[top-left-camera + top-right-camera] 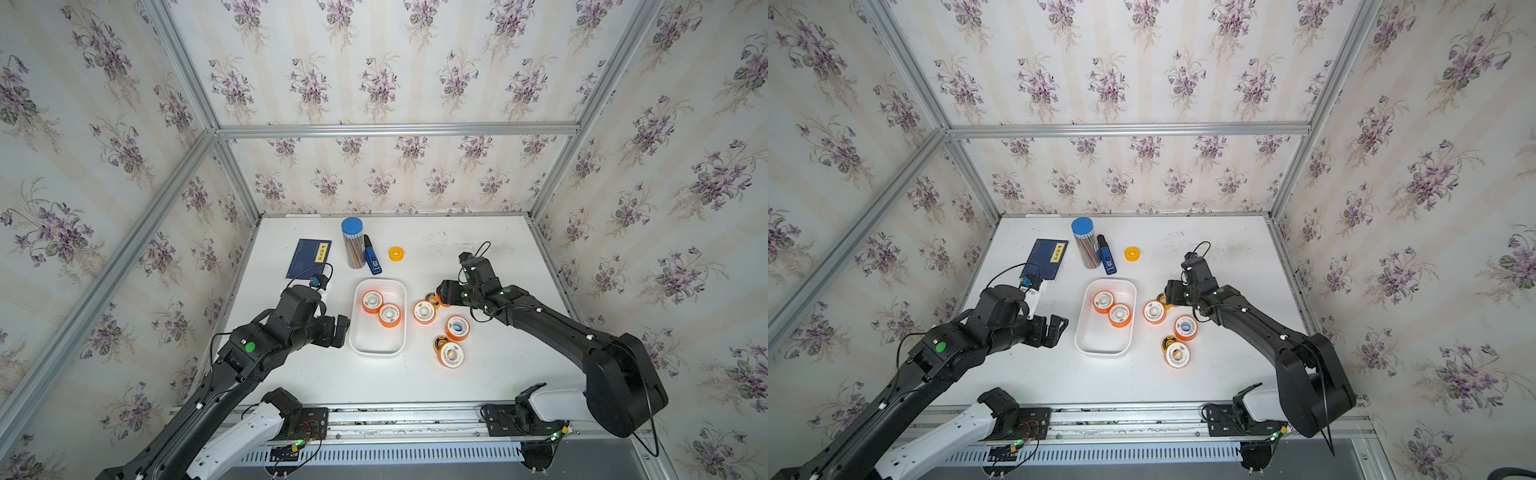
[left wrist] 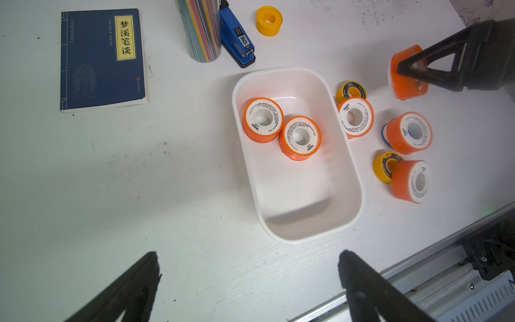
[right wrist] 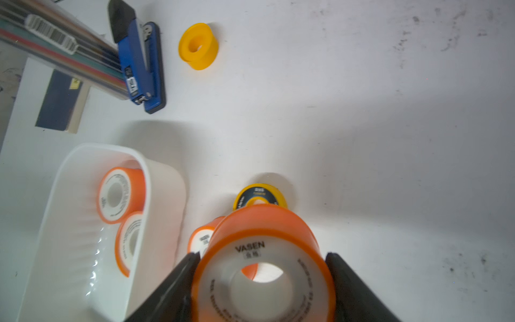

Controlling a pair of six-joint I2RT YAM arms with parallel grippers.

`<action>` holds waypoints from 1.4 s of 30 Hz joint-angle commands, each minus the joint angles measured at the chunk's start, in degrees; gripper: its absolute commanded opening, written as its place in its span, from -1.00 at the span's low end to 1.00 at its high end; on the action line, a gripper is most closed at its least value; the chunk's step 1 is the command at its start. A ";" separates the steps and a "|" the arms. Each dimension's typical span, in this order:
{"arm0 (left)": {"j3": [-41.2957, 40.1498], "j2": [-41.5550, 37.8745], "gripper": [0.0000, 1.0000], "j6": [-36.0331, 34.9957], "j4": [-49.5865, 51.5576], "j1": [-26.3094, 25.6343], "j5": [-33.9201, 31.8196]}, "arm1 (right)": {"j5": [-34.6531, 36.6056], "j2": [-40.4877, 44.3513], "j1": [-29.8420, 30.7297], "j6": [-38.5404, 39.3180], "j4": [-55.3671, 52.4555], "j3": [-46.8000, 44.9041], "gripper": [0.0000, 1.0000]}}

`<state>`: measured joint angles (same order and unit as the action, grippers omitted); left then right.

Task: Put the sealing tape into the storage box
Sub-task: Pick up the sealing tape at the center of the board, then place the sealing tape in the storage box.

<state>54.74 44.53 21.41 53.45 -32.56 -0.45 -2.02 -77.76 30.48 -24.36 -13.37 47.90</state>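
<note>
The right claw (image 3: pixel 262 258) is clamped on an orange sealing tape spool (image 3: pixel 262 228). One finger presses each side of its round rim, so the white label faces the wrist camera. Gripping across the diameter likely stops the spool from rolling out. The held spool is just beside the storage box (image 1: pixel 379 354), over the loose orange spools (image 1: pixel 424 311). It is clear of the counter (image 1: pixel 490 386).

Two boxed spools (image 2: pixel 263 120) lie touching at the box's far end, leaving the near half bare for more. Three loose orange ones and two small yellow-and-black spools (image 2: pixel 351 90) lie on the right arm's side of the box.

The left claw (image 2: pixel 248 278) hangs wide and empty on the box's other side, probably out of the right arm's way.
</note>
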 commanded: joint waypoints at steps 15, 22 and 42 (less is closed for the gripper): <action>0.28 -1.60 1.00 0.65 0.96 1.71 -1.97 | 5.23 -18.48 30.26 -4.71 -4.20 18.42 0.43; 0.08 -1.65 1.00 0.56 0.71 2.01 -1.49 | 7.21 -26.36 32.54 -5.02 -3.99 22.81 0.44; 0.10 -0.41 1.00 0.51 0.71 2.76 -1.05 | 10.47 -35.33 32.52 -4.38 -5.01 28.21 0.72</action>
<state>54.72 43.94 21.67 54.41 -29.91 -1.72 7.14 -113.03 62.98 -28.88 -17.91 75.64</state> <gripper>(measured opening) 0.998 0.856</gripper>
